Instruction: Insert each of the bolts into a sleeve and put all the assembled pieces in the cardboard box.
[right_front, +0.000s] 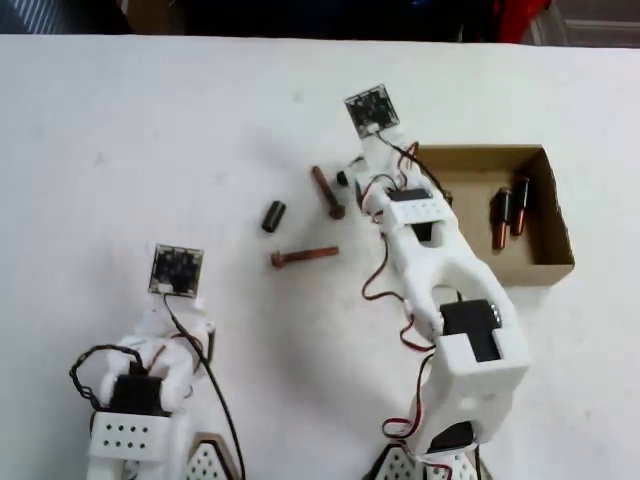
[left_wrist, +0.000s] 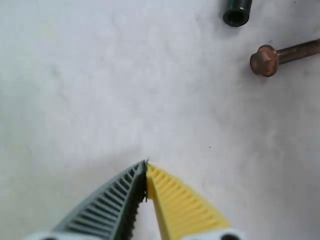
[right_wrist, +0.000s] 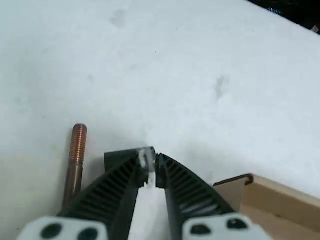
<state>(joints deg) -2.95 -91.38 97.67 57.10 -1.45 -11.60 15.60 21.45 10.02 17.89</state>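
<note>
Tabletop (right_front: 150, 120): sleeve (right_front: 273, 216), bolts (right_front: 305, 256) loose near cardboard box (right_front: 468, 212).

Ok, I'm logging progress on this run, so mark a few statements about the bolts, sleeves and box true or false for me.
1. Two sleeved bolts lie inside the brown cardboard box. True.
2. Every bolt outside the box already wears a sleeve. False: the upper copper-coloured bolt and the lower copper-coloured bolt both lie bare on the white table.
3. The left gripper holds a sleeve. False: it is shut on nothing, and the short black cylindrical sleeve lies apart from it on the table.
4. The right gripper sits between a bare bolt and the cardboard box. True.
</note>
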